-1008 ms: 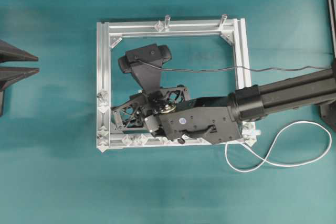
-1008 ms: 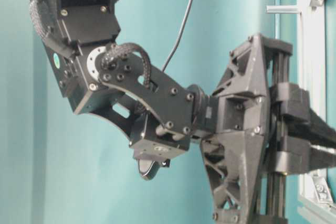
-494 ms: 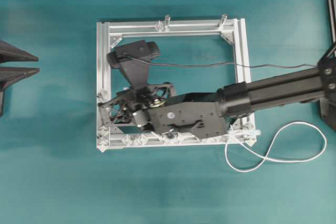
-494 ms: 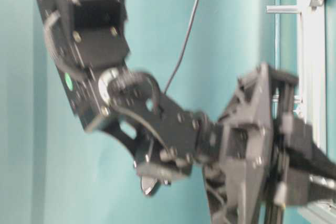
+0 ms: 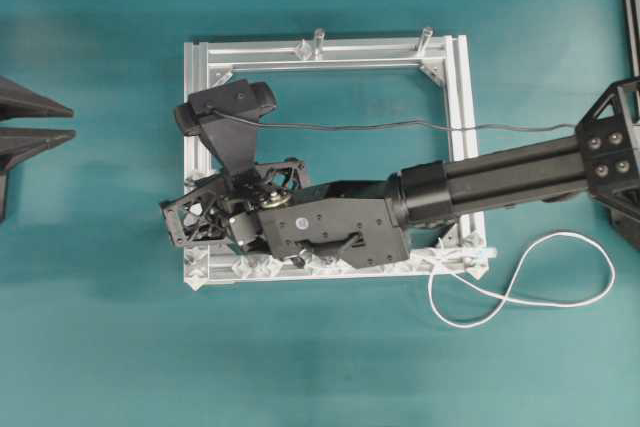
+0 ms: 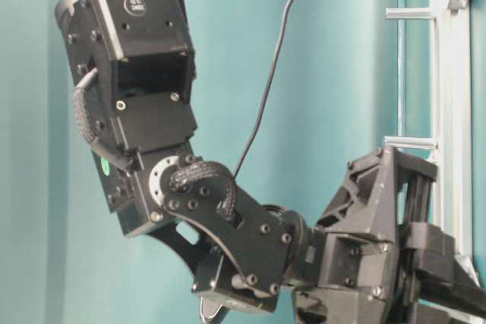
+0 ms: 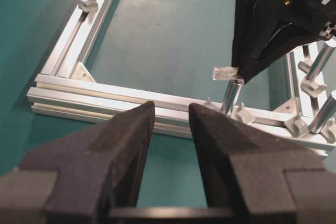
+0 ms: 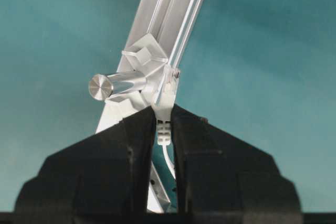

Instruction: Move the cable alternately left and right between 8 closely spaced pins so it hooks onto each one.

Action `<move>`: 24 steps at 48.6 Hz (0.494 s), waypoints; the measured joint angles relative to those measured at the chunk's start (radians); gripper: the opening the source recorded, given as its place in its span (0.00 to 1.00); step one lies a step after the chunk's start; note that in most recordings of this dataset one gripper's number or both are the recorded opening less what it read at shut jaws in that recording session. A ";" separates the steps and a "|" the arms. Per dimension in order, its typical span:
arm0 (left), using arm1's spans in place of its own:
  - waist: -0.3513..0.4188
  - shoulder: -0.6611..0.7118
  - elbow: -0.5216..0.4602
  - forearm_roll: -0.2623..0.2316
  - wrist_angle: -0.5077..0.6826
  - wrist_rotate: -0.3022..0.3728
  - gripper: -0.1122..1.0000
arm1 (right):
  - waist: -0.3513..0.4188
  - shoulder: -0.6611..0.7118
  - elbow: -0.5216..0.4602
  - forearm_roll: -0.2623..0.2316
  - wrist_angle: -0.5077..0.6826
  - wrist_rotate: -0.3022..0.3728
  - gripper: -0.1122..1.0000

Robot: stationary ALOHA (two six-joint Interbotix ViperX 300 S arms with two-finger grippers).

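I've swung my right gripper (image 8: 163,129), pinched on the cable's (image 5: 520,292) plug (image 8: 164,132), leftward along the frame (image 5: 330,52) to its near-left corner pins (image 5: 255,267), so weaving can start, while my left gripper (image 7: 170,124) hangs spread outside.

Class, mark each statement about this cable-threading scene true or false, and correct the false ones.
1. The right gripper has its jaws closed on the thin white cable. True.
2. The left gripper grips the silver aluminium frame. False: its jaws are open, holding nothing.
3. A loop of white cable lies on the teal table outside the frame. True.
4. The right arm reaches over the frame's top rail. False: it works by the bottom-left corner.
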 measured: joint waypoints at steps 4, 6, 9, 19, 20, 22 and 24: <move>0.000 0.000 0.000 0.000 0.000 -0.002 0.44 | 0.005 0.000 0.000 0.005 0.000 0.000 0.21; 0.000 0.000 0.000 0.000 0.000 0.000 0.44 | 0.011 0.000 0.000 0.008 0.002 0.000 0.21; 0.000 0.000 0.000 0.000 0.000 0.000 0.44 | 0.018 0.000 0.000 0.012 0.002 0.002 0.21; 0.000 0.000 0.000 0.000 0.000 0.000 0.44 | 0.054 0.000 -0.006 0.026 0.003 0.009 0.21; 0.000 0.000 0.000 0.000 0.000 0.000 0.44 | 0.057 0.000 -0.009 0.028 0.003 0.008 0.21; 0.000 0.000 0.000 0.000 0.000 0.000 0.45 | 0.063 0.002 -0.014 0.028 0.003 0.008 0.21; 0.000 0.000 0.000 0.000 0.000 0.000 0.44 | 0.069 0.000 -0.017 0.029 0.003 0.009 0.21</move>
